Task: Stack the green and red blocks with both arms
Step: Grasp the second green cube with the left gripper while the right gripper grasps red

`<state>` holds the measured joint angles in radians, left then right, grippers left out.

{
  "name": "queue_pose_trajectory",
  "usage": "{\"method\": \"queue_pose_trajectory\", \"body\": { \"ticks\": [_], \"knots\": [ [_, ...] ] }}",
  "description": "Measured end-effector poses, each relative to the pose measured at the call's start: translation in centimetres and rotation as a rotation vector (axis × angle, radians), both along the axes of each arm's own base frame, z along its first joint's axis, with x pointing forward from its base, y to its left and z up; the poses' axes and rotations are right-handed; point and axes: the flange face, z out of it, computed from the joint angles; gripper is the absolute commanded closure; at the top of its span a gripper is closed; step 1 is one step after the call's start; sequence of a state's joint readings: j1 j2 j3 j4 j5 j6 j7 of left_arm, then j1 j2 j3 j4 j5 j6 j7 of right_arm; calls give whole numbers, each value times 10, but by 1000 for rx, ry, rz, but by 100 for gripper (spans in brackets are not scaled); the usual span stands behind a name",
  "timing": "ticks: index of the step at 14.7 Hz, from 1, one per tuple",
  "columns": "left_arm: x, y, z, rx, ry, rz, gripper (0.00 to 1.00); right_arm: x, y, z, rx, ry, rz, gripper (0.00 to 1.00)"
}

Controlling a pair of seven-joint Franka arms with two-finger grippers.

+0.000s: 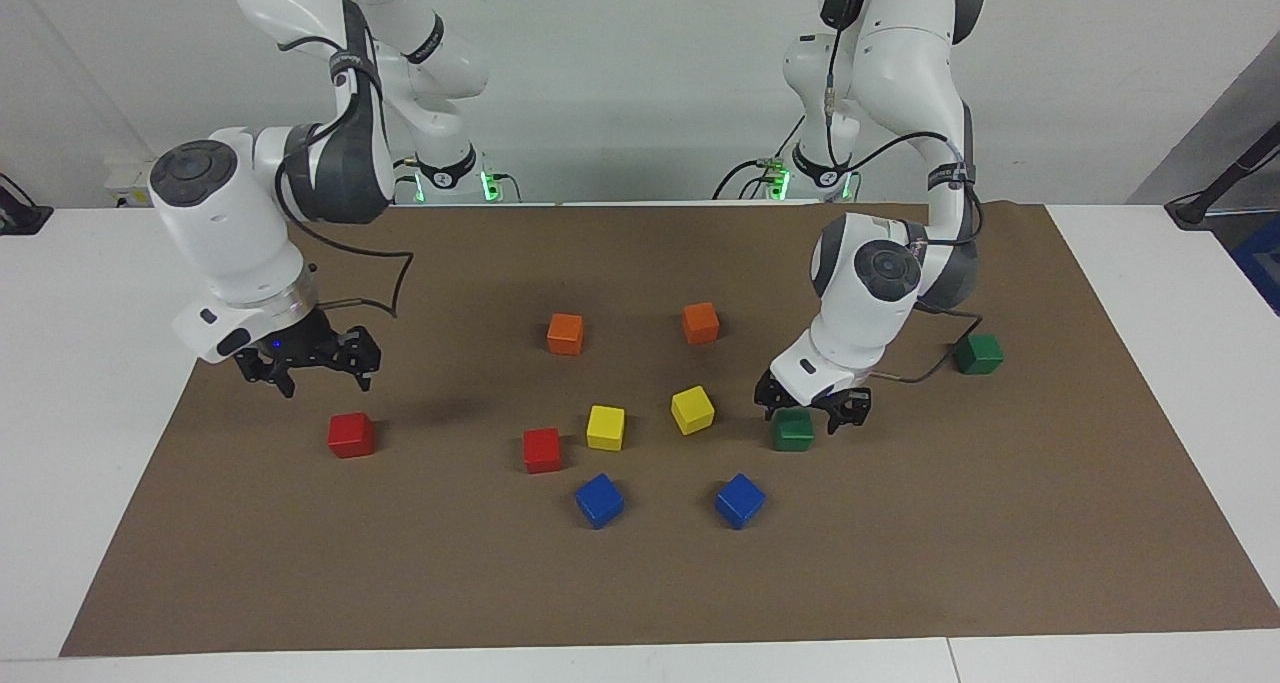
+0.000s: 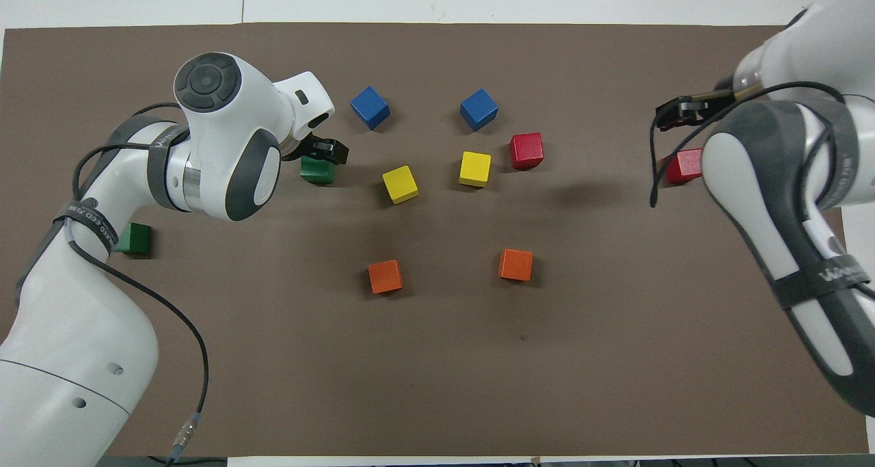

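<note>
Your four task cubes lie apart on the brown mat point(image 1: 950, 523), none stacked. One green block point(image 1: 793, 430) sits near the middle cluster, toward the left arm's end, and the left hand point(image 1: 812, 410) is low over it with its fingers spread to either side; you cannot tell whether they touch it. From overhead that hand point(image 2: 321, 150) and the white wrist cover the farther edge of this block point(image 2: 317, 171). The second green block point(image 1: 978, 354) lies nearer the robots at the left arm's end; in the overhead view the left forearm hides part of it point(image 2: 136, 238).

One red block point(image 1: 350, 434) lies at the right arm's end. The right hand point(image 1: 305, 365) hangs in the air above it, fingers spread, holding nothing. Overhead, the right arm cuts off one side of that block point(image 2: 682, 166). The other red block point(image 1: 541, 450) sits beside a yellow cube point(image 1: 605, 428).

A second yellow cube point(image 1: 692, 409), two blue cubes point(image 1: 599, 500) point(image 1: 740, 500) and two orange cubes point(image 1: 565, 333) point(image 1: 700, 322) lie around the middle of the desk.

Grey straps on both forearms carry white lettering, too small for you to read.
</note>
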<state>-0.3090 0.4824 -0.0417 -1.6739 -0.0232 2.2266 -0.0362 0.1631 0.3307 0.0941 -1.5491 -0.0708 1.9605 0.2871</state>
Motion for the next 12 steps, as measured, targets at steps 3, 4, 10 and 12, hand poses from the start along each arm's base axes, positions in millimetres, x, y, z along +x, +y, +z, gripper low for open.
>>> {"method": "queue_pose_trajectory", "body": {
  "ticks": [3,4,10,12],
  "knots": [
    [-5,2,-16,-6,-14,21,0,10,36,-15,7,3,20,2],
    [-8,2,-21,-6,-14,26,1,14,42,-22,8,6,23,2],
    [-15,-1,-32,-7,-5,69,100,32,55,-68,12,3,-23,0],
    [-14,0,-31,-6,-5,75,100,35,56,-81,16,2,-29,0]
  ]
}}
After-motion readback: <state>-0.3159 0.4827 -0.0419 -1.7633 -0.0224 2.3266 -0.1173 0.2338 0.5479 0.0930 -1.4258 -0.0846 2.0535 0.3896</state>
